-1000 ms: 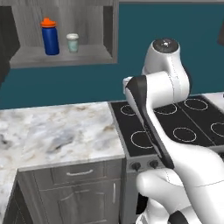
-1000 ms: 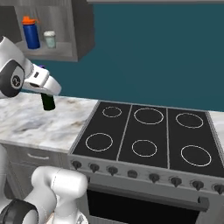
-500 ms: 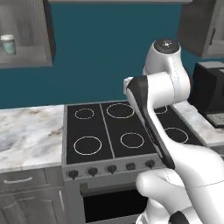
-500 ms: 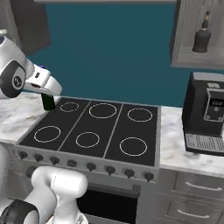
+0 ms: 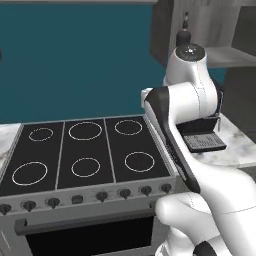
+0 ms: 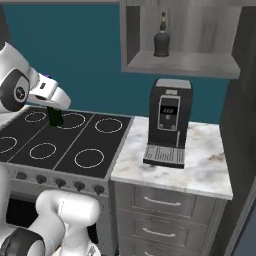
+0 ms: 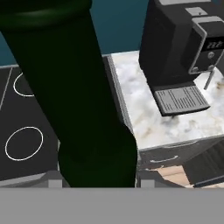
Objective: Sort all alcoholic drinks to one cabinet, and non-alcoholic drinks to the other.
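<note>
The gripper (image 6: 54, 111) is clamped on the slim dark green bottle (image 6: 54, 117), holding it in the air above the black stovetop (image 6: 65, 142); in the hand view the bottle (image 7: 74, 100) looms close as a dark column; the squat blackish bottle with a long neck (image 6: 161, 39) stands upright in the open wall cabinet (image 6: 182, 62), above the black coffee machine (image 6: 168, 125), which sits on the marble counter (image 6: 205, 167) just right of the stove.

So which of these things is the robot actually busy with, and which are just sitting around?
Part of the job:
- green bottle, held in the tool
- black bottle in the cabinet

Just there:
- stove
- coffee machine
- counter
- drawers
</note>
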